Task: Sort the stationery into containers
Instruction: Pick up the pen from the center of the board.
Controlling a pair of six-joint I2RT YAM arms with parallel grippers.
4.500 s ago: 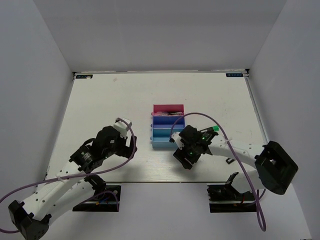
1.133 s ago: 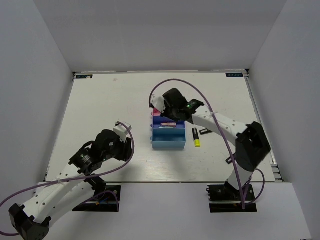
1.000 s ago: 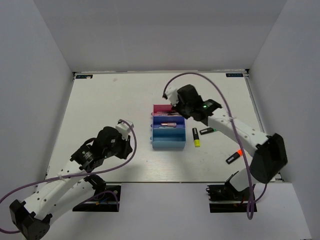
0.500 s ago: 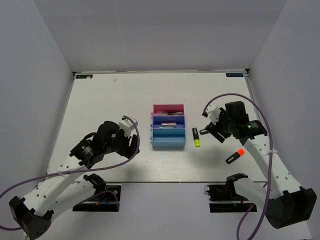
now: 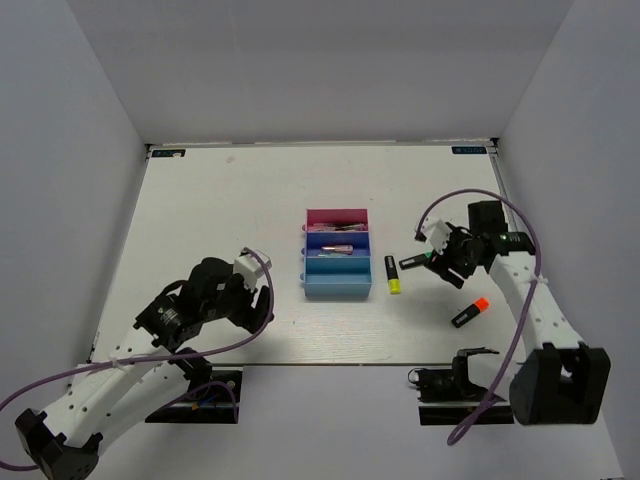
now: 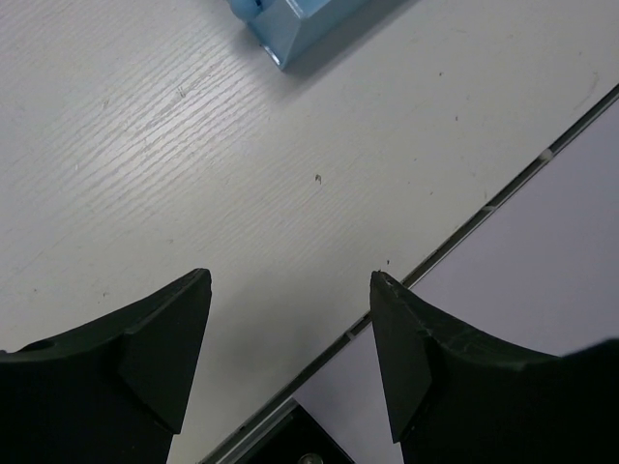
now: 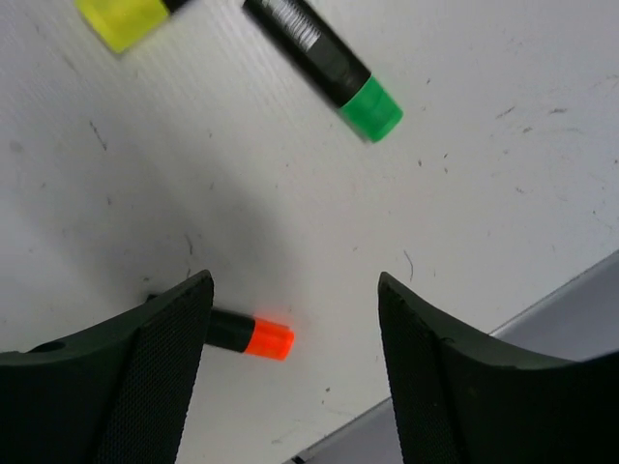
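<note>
**Both grippers wide open and empty; three highlighters lie loose to the right of the trays**

Your right gripper (image 7: 293, 290) hangs over the table (image 5: 220, 210) with its jaws spread wide and nothing between them. From its wrist camera you look down on three loose highlighters. The green-capped highlighter (image 7: 324, 63) lies ahead of the fingers, and the cap of the yellow-capped highlighter (image 7: 126, 19) shows at the top edge. The orange-capped highlighter (image 7: 253, 337) lies closer in, with its black body partly hidden behind one finger (image 7: 160, 377). None of them touches the gripper.

From above, the right gripper (image 5: 442, 262) sits to the right of the row of trays. The yellow-capped highlighter (image 5: 392, 275) lies just beside the light blue tray (image 5: 337, 288), and the green-capped highlighter (image 5: 408, 263) lies between it and the gripper. The orange-capped highlighter (image 5: 469, 313) lies apart from both, nearer the table's front edge.

The pink tray (image 5: 335, 212) is farthest from you, the dark blue tray (image 5: 336, 241) is in the middle, and the light blue tray is nearest. The pink and dark blue trays each hold small items that are too small to tell apart.

Your left gripper (image 6: 290, 280) is also spread wide and holds nothing. It hovers over bare table near the front edge, with a corner of the light blue tray (image 6: 290, 24) at the top of its view. From above, the left gripper (image 5: 255, 298) is to the left of the trays, well apart from them.
</note>
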